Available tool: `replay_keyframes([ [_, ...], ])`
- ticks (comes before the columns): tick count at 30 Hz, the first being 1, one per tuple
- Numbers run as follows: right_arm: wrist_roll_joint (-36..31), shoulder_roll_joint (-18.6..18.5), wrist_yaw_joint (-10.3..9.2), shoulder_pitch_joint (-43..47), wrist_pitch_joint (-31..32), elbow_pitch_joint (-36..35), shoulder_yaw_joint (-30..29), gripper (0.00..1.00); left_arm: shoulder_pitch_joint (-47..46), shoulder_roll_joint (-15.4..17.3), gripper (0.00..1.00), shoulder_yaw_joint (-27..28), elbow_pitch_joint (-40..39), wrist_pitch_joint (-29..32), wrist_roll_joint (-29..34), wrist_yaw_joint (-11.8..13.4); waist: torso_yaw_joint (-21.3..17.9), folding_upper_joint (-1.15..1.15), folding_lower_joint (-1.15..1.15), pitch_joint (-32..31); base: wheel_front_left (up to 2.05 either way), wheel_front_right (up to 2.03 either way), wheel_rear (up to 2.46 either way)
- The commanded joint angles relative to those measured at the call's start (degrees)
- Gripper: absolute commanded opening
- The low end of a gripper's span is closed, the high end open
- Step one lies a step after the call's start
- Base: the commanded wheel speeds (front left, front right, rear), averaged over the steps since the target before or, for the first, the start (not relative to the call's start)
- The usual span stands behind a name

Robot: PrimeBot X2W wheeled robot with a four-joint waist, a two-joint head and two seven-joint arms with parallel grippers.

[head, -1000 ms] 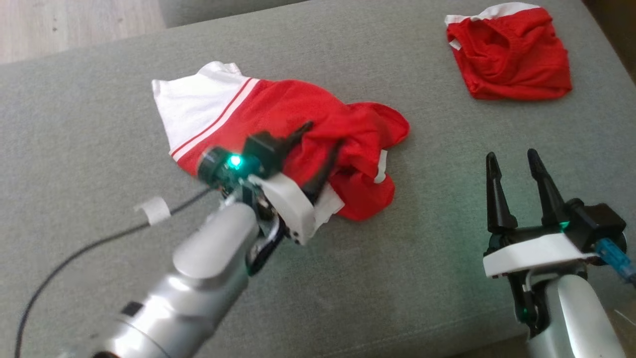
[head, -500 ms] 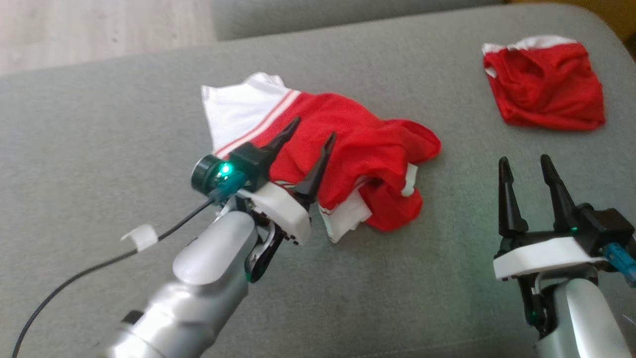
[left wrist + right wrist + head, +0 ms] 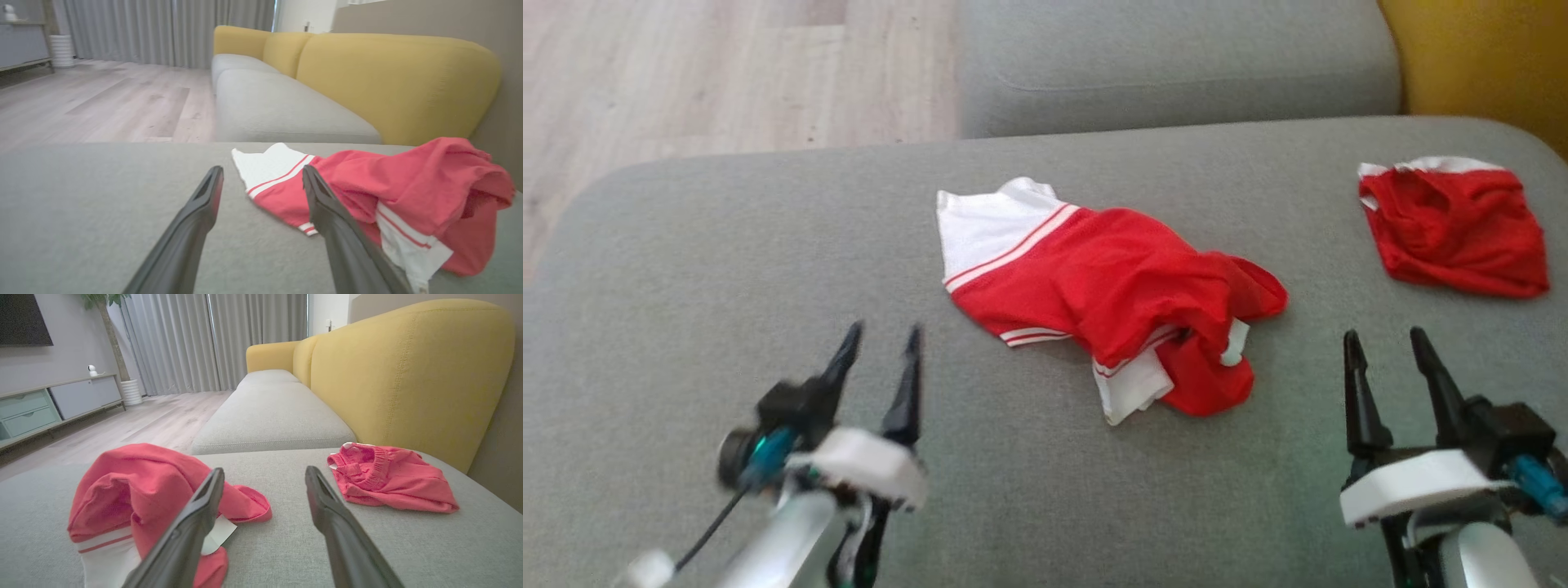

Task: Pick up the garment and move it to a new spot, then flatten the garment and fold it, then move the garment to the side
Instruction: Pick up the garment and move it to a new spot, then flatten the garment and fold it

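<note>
The garment (image 3: 1111, 286) is red with a white panel and thin red-and-white stripes. The second garment (image 3: 1454, 233) is red with white trim. The sofa seat (image 3: 727, 269) is grey, its backrest (image 3: 1478, 57) yellow, the floor (image 3: 686, 73) pale wood.

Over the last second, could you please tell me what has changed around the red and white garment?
The left gripper has drawn back off the red and white garment toward the robot, fingers open and empty. The head camera also moved. Unchanged: the garment lies crumpled on the grey cushion, the right gripper open, the other red garment in place.
</note>
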Motion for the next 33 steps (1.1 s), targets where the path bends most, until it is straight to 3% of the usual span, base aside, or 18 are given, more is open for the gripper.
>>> replay_keyframes([
  [1,-0.3,-0.3,0.37,-0.8,0.2,-2.2,1.4,1.0,-0.6,1.9,1.0,3.8,-3.4,-0.7,0.1,1.1,0.7,0.0,0.01,-0.5,0.0,0.0,0.0],
  [6,0.6,-0.3,0.37,1.3,0.1,-2.6,2.6,1.0,8.2,2.6,1.0,9.6,-11.6,-0.7,2.0,3.5,0.6,0.0,0.01,-1.0,0.0,0.0,0.0],
  [13,1.7,-0.3,0.37,3.0,-0.4,-2.6,3.2,1.0,16.4,1.7,1.0,13.1,-17.3,-0.7,3.6,4.5,0.8,0.0,0.01,-1.6,0.0,0.0,0.0],
  [33,2.9,-0.3,0.37,3.0,-1.9,-0.3,4.8,1.0,18.5,1.2,1.0,14.2,-17.5,-0.7,6.0,4.0,0.5,0.0,0.01,-1.6,0.0,0.0,0.0],
])
